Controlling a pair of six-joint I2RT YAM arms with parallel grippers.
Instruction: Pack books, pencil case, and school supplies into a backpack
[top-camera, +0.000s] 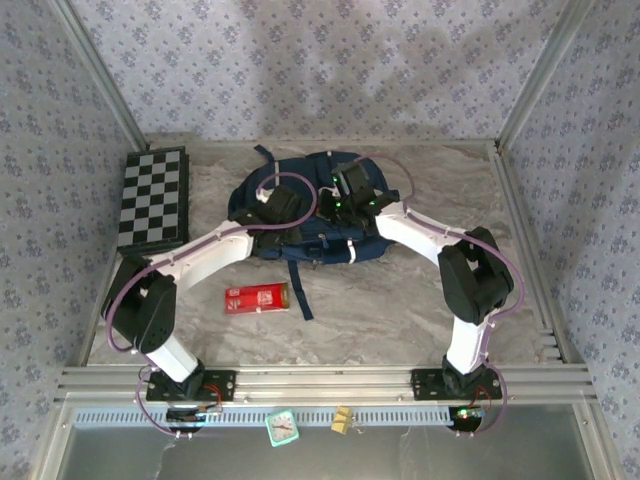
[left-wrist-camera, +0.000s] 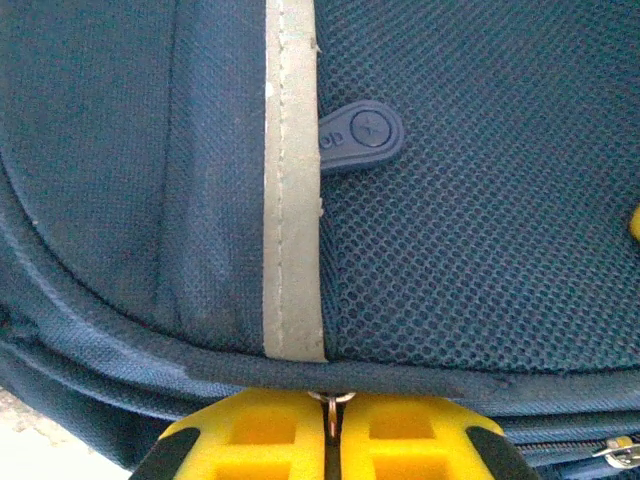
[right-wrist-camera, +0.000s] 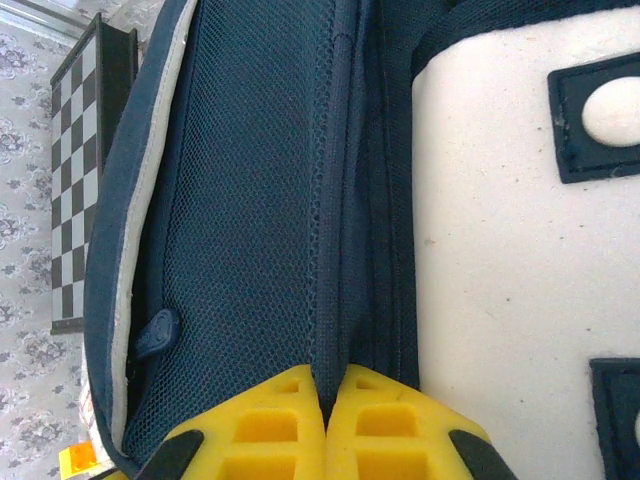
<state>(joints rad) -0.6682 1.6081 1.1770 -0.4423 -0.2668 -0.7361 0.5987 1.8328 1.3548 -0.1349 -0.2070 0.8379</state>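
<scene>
Backpack (top-camera: 310, 245): navy, lying flat on the table (top-camera: 400, 300), a little toward 12 o'clock from its centre. We see both arms reaching onto it.
Left gripper (left-wrist-camera: 331, 410): we see the yellow fingers pressed together, pinching a small metal ring (left-wrist-camera: 331, 397) at the backpack's edge seam, at 6 o'clock in the left wrist view.
Stripe (left-wrist-camera: 290, 200): pale, running from 12 to 6 o'clock down the navy cloth and ending at the seam just above the ring.
Tab (left-wrist-camera: 362, 132): navy rubber, lying on the mesh just at 3 o'clock of the stripe.
Right gripper (right-wrist-camera: 325, 400): fingers closed together on a raised fold of the backpack's navy cloth. That fold runs from 12 to 6 o'clock in the right wrist view.
White patch (right-wrist-camera: 500, 250): at 3 o'clock of that fold, with dark-framed squares on it.
Red box (top-camera: 255, 297): lying flat on the table at 7 o'clock of the backpack and apart from its body, just beside a loose strap (top-camera: 297, 290).
Orange block (right-wrist-camera: 78, 460): at 7 o'clock in the right wrist view, just beside the backpack's edge. We cannot tell whether they touch.
Board (top-camera: 152, 198): chequered, at 9 o'clock of the backpack, near the table's left edge.
Clock (top-camera: 283, 427): small and teal, on the front rail at 6 o'clock, between the arm bases.
</scene>
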